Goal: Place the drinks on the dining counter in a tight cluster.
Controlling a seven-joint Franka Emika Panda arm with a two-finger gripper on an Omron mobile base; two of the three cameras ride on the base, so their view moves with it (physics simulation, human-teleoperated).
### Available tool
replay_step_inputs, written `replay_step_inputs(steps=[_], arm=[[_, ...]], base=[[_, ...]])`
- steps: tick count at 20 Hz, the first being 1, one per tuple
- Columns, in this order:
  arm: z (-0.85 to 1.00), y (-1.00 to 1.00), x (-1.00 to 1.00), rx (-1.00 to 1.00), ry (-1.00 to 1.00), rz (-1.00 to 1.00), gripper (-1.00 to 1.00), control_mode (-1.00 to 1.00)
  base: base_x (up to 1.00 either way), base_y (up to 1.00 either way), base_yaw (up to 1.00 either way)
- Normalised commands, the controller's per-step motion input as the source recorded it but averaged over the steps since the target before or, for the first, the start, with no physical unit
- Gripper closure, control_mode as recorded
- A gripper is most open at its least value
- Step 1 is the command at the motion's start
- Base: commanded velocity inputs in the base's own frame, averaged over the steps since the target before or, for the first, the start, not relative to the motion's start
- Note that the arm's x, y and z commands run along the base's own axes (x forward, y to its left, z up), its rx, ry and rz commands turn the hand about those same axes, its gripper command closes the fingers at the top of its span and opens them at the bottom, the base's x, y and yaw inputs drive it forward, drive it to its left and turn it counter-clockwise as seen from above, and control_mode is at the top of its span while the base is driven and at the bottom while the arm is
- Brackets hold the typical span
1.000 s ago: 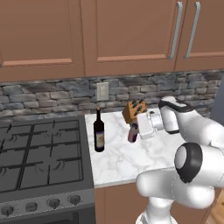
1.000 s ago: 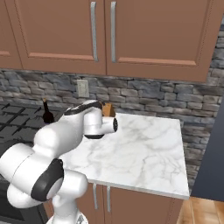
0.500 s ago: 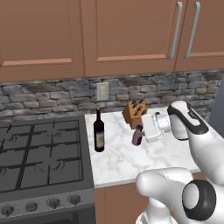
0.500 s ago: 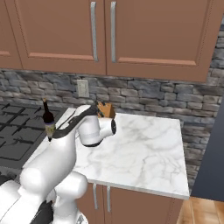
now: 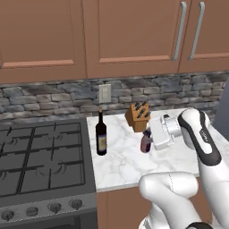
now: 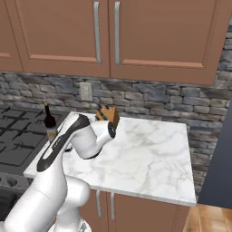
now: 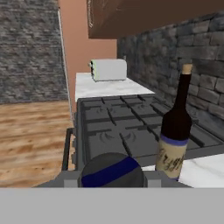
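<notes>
My gripper [image 5: 147, 139] is shut on a tiny purple-brown bottle [image 5: 145, 143], holding it close over the small marble counter [image 5: 129, 165] in front of the knife block. In the hand view the bottle's dark rounded top with a blue band [image 7: 111, 168] sits between my fingertips, and my gripper [image 7: 111, 178] is closed around it. A tall dark wine bottle [image 5: 101, 133] with a cream label stands upright near the counter's left edge, beside the stove; it is also the wine bottle [image 6: 50, 125] left of my arm and the wine bottle [image 7: 175, 130] just right of the held one. The dining counter is out of view.
A wooden knife block [image 5: 137, 116] stands at the back of the counter, close behind my hand. A gas stove [image 5: 42, 156] adjoins the counter on the left. Beyond the stove sits a toaster [image 7: 109, 69]. Wall cabinets hang overhead. The counter's right half [image 6: 149, 154] is bare marble.
My arm has swung over to the right of the left base view, and the gripper with the small bottle has shifted slightly right and toward the counter's front. The wine bottle stays put.
</notes>
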Motion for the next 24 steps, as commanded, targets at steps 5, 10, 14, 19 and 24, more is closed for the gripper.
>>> replay_step_inputs(steps=[5, 10, 14, 19, 24], arm=[[0.17, -0.02, -0.39, -0.12, 0.00, 0.00, 1.00, -1.00], [0.05, -0.03, -0.23, 0.00, 0.01, 0.00, 1.00, -1.00], [0.00, 0.00, 0.00, 0.01, 0.00, 0.00, 1.00, -1.00], [0.00, 0.00, 0.00, 0.00, 0.00, 0.00, 1.00, -1.00], [0.00, 0.00, 0.00, 0.00, 0.00, 0.00, 1.00, 1.00]], base=[[0.00, 0.00, 0.00], [0.00, 0.00, 0.00], [0.00, 0.00, 0.00], [0.00, 0.00, 0.00], [-0.04, 0.01, 0.00]])
